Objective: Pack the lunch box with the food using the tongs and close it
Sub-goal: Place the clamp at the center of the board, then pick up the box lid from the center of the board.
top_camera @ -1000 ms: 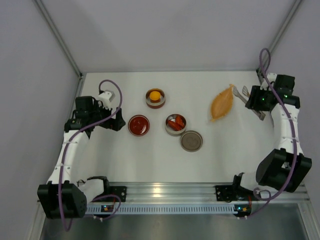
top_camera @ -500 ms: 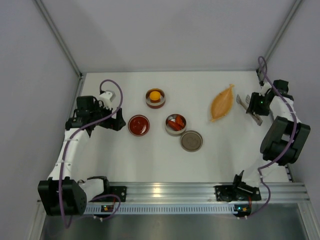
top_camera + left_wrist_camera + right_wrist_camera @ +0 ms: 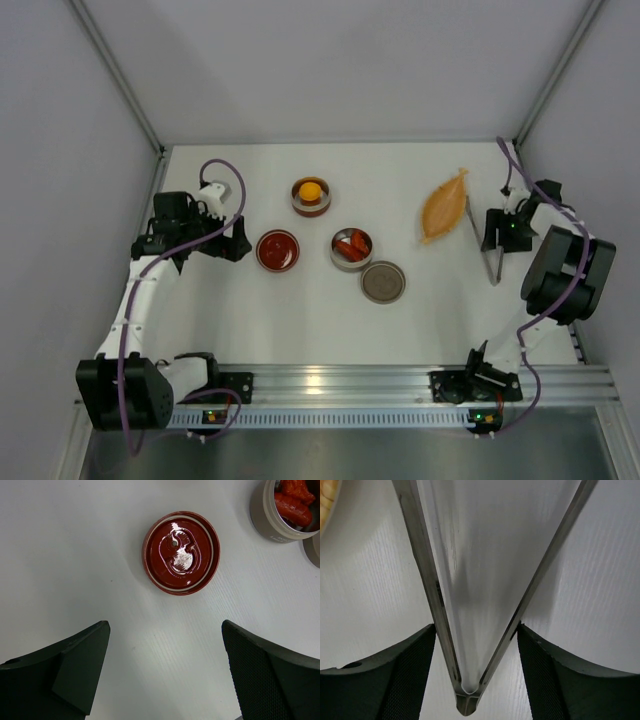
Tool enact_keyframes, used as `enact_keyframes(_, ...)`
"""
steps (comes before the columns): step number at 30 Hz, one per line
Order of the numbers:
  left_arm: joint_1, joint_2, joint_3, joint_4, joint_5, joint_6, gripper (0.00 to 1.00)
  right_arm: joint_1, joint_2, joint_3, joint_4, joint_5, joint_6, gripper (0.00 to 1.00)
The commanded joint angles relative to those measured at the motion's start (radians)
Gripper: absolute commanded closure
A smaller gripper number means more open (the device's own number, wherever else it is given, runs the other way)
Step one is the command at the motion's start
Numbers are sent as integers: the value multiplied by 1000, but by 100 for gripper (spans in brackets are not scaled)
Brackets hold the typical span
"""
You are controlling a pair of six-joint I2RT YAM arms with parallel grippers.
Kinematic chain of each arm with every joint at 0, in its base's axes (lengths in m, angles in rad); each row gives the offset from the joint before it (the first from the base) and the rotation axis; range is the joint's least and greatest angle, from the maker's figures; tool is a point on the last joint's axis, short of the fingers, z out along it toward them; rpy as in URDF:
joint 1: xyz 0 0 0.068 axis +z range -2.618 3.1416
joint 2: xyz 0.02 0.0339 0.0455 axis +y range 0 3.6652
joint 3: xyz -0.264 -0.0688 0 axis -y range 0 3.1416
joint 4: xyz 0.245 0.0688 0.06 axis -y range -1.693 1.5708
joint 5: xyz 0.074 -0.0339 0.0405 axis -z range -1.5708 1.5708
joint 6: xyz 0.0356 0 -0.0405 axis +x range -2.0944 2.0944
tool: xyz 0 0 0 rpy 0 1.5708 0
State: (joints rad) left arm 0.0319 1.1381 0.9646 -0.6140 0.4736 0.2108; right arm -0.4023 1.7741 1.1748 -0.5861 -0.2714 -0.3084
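My right claw (image 3: 476, 630) has the tongs (image 3: 427, 580) between its fingers (image 3: 395, 675). Each finger touches one metal arm just above the joined end, and the two arms fan out in a wide V away from my camera. I read that as a grip on the tongs, though I can't tell how firm it is. A sliver of the orange leaf dish (image 3: 326, 505) shows in the upper left corner, near the left arm of the tongs but apart from it. From overhead, this claw sits at the right side of the table (image 3: 400, 170), and the tongs show as a thin grey line just beside the dish.

Toward the middle, the near tin (image 3: 351, 248) stands uncovered with the red pieces (image 3: 350, 246) inside. A grey lid (image 3: 383, 282) lies flat just beside it on the side nearer me. The far tin (image 3: 311, 195) is also uncovered and holds the orange-yellow lump (image 3: 311, 189). A red lid (image 3: 181, 552) lies flat on the table to the left of the near tin.

My left claw (image 3: 165, 630) hangs over bare table just short of that red lid. Its fingers are spread as wide as they go, with nothing between them.
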Motion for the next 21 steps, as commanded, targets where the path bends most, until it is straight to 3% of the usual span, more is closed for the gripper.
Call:
enact_keyframes(1,0,-18,16,13,7,-5,2,-12,-47,-26,42,-3,-61,34)
enact_keyframes(3,0,-26,14,10,-1,-4,2,-12,-53,-41,37,-5,-75,29)
enact_keyframes(8,-1,-35,17,0,-20,-2,2,-10,-91,-50,5,-23,-90,1)
enact_keyframes(12,0,-35,34,-16,-24,-17,2,-12,-178,8,-79,-66,-101,1)
enact_keyframes(21,0,3,79,-72,-24,-83,2,-6,-398,187,-300,-330,-72,1)
